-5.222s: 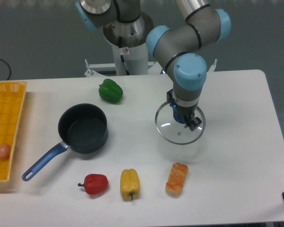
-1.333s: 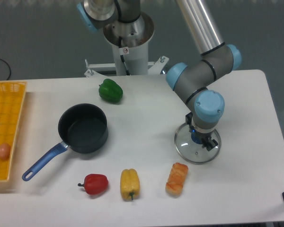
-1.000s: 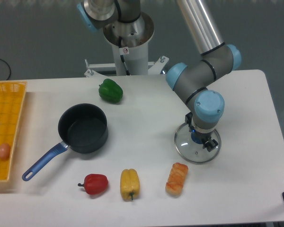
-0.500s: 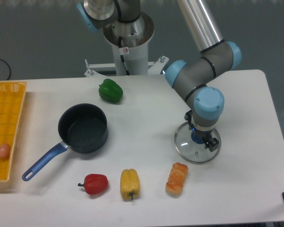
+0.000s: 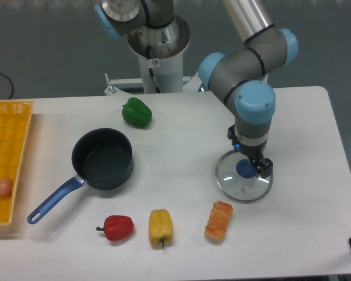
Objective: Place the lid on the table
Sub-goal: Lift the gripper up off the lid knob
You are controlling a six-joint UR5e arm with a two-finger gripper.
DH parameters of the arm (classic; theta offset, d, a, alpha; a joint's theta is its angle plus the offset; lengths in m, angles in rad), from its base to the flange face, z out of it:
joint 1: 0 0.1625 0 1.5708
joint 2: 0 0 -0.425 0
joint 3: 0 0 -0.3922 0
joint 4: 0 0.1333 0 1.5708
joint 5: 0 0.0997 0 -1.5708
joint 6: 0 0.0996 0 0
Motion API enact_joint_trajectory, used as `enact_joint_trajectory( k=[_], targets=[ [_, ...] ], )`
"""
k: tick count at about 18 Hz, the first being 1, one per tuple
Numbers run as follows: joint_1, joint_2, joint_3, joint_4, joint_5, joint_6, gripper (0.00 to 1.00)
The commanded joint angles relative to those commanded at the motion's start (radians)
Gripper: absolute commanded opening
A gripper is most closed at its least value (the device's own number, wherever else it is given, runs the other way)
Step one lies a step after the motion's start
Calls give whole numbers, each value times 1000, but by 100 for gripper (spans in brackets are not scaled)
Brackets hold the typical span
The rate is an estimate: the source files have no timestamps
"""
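So your gripper [image 5: 253, 165] has just moved off the lid [image 5: 243, 181]. Half a second back the wrist was sitting low over the blue knob and you couldn't see it; now the arm has moved aside and the knob shows clear in the middle of the glass, with the fingers up and off to its right side. The lid itself hasn't budged across the last second or so: same spot on the table [image 5: 304, 146], flat, just up and right of the bread roll [image 5: 218, 220]. I'd read that as the release being done and the lid placed, so what's left is basically backing the arm away.

Using the lid as the anchor: the saucepan [image 5: 102, 159] sits well off to its left, the green pepper [image 5: 136, 112] further up and left, and the yellow pepper [image 5: 160, 227] and red pepper [image 5: 117, 227] down to the left past the roll.

Hard bits: the fingers are dark, small and seen from above under the wrist. They look spread and are pinching nothing, but I wouldn't swear to how wide. The glass is see-through, so only the metal rim really tells you where the lid ends. The yellow tray [image 5: 6, 158] is cut off at the frame's left edge.
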Motion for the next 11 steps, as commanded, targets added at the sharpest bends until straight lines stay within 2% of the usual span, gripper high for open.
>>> enact_joint_trajectory(
  k=[4,8,11],
  targets=[
    [-25,12,3,-90,0,2,100],
    [-37,14,3,-94,0,20,100],
    [-32,11,5,-87,-2,190,100]
  ],
)
